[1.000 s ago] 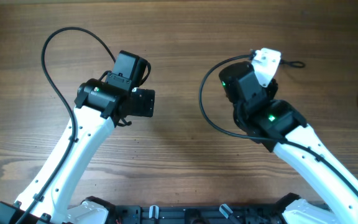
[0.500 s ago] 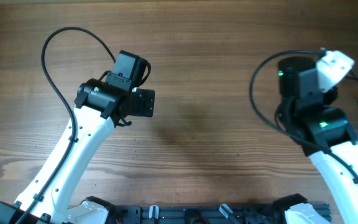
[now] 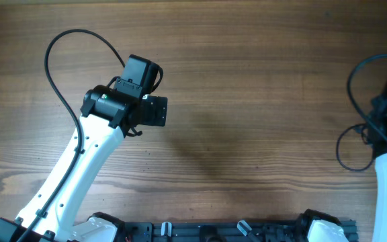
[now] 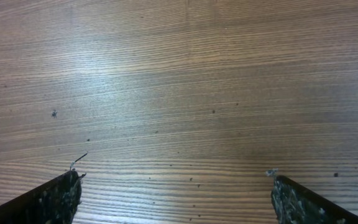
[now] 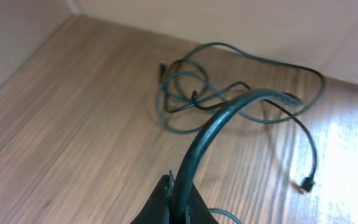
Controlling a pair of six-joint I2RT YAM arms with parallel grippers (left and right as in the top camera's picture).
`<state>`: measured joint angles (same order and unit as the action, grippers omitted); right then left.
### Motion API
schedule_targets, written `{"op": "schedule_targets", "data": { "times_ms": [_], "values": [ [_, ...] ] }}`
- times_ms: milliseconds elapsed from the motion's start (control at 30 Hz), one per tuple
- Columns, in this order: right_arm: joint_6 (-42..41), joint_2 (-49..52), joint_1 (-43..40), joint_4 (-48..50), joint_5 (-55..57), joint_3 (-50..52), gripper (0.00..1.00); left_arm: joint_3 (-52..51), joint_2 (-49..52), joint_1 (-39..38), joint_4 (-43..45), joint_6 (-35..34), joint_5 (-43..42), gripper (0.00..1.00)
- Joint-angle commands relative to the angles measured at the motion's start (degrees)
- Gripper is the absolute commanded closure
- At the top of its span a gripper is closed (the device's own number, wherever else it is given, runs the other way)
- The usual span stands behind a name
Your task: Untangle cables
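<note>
Over the table's right side you have the right arm, cut by the overhead frame, so its gripper shows only in its own wrist view. Right gripper: fingers pressed together, pinching 1 dark cord. That held strand rises from between the tips and arcs up and away toward the rest of the cables.

You find the cables lying on the table near its edge, just short of the pale wall. They are thin dark cords in loose overlapping loops, crossing at a small knot. How many cords make up the bunch you cannot tell. 1 thin strand runs out of the bunch across the table and ends in a small plug lying flat on the wood. Another small dark end sits on the wall side of the bunch. Whether the held strand touches the table along its arc you cannot tell.

Over the table's left half, your left arm reaches up from the table's near edge, and its own thick black cable loops above the wood. Left gripper: spread wide, 2 fingers at the bottom corners of its wrist view, only bare table wood between them, gripping nothing. It is well apart from the right arm, with open wood between the 2.
</note>
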<state>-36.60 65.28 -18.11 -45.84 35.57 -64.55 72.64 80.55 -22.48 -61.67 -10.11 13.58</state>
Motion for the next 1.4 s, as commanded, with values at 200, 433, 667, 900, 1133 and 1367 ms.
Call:
{"op": "schedule_targets", "data": {
  "times_ms": [200, 433, 667, 900, 1133, 1367],
  "values": [
    [-2.64, 3.08, -12.13, 2.45, -7.91, -1.05, 0.96, 0.0, -0.83, 0.22, -0.02, 0.7, -0.11, 0.0],
    [-6.05, 8.98, -19.1, 9.49, -20.63, -1.05, 0.96, 0.0, -0.83, 0.22, -0.04, 0.7, -0.11, 0.0],
    [-15.08, 13.92, -23.61, 21.81, -33.03, -1.05, 0.96, 0.0, -0.83, 0.22, -0.02, 0.7, -0.11, 0.0],
    [-16.04, 17.51, -24.3, 41.57, -30.6, -1.05, 0.96, 0.0, -0.83, 0.22, -0.02, 0.7, -0.11, 0.0],
    [-15.1, 23.23, -24.3, 48.39, -29.2, -1.05, 0.95, 0.0, -0.83, 0.22, -0.02, 0.7, -0.11, 0.0],
    [-11.34, 32.06, -24.3, 45.79, -29.2, -1.05, 0.96, 0.0, -0.83, 0.22, -0.02, 0.7, -0.11, 0.0]
  ]
}}
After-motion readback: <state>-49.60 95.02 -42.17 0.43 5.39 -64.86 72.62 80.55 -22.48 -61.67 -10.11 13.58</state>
